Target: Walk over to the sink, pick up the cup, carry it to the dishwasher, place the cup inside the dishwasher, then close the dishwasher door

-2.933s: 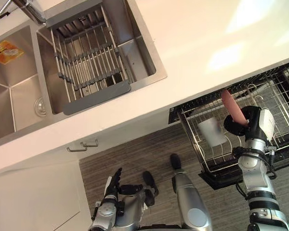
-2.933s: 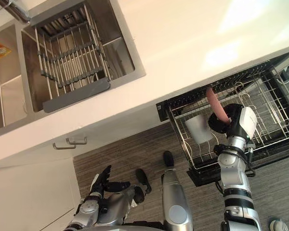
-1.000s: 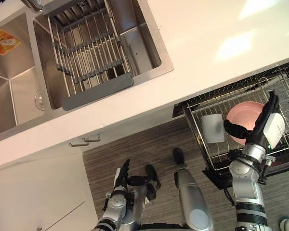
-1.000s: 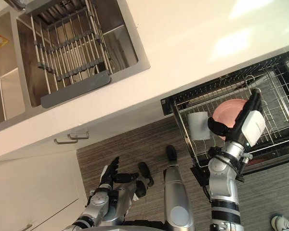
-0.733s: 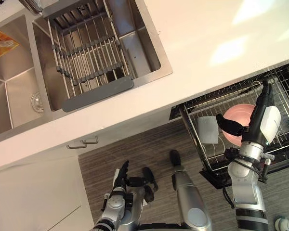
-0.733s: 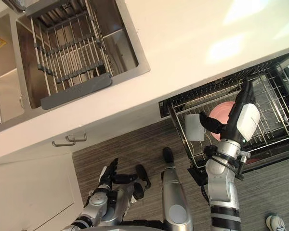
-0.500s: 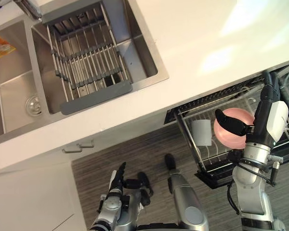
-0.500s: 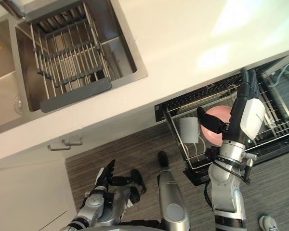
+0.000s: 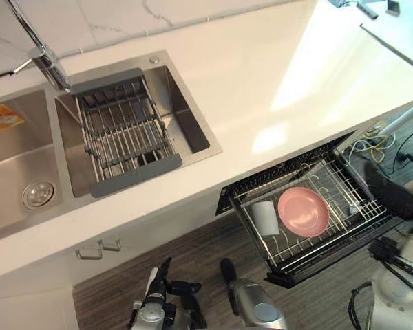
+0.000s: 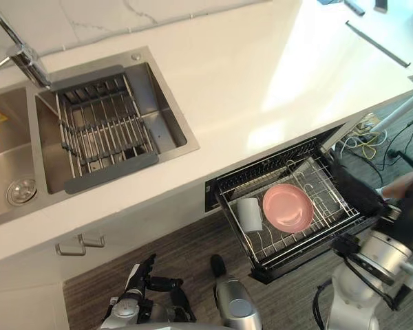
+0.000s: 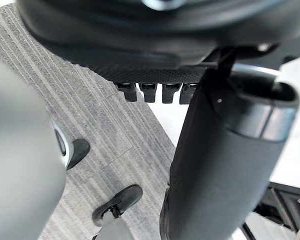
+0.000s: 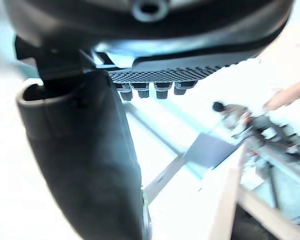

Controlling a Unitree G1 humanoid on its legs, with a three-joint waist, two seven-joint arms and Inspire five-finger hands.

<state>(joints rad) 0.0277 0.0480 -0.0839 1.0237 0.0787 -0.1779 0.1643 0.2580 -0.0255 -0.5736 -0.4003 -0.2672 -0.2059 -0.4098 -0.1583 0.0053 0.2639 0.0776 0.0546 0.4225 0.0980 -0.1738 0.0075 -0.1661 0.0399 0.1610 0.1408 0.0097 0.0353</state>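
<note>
A white cup (image 9: 265,217) lies in the pulled-out dishwasher rack (image 9: 328,256), at its left end, beside a pink plate (image 9: 303,211). My right hand (image 9: 392,194) hovers past the rack's right end, clear of the plate, open with fingers straight; its own wrist view shows the palm (image 12: 140,30) holding nothing. My left hand (image 9: 158,275) hangs low over the floor in front of the cabinet, open and empty, fingers straight (image 11: 155,92).
A steel double sink (image 9: 27,165) with a drying rack (image 9: 120,134) and a tap (image 9: 45,58) sits at the left of the white countertop (image 9: 275,75). Cabinet handles (image 9: 100,249) lie below the sink. Loose cables (image 9: 372,137) lie on the floor beyond the dishwasher.
The camera has tilted up somewhat. My right hand has drawn back from over the pink plate to the rack's right end. Cup and plate stay in the rack.
</note>
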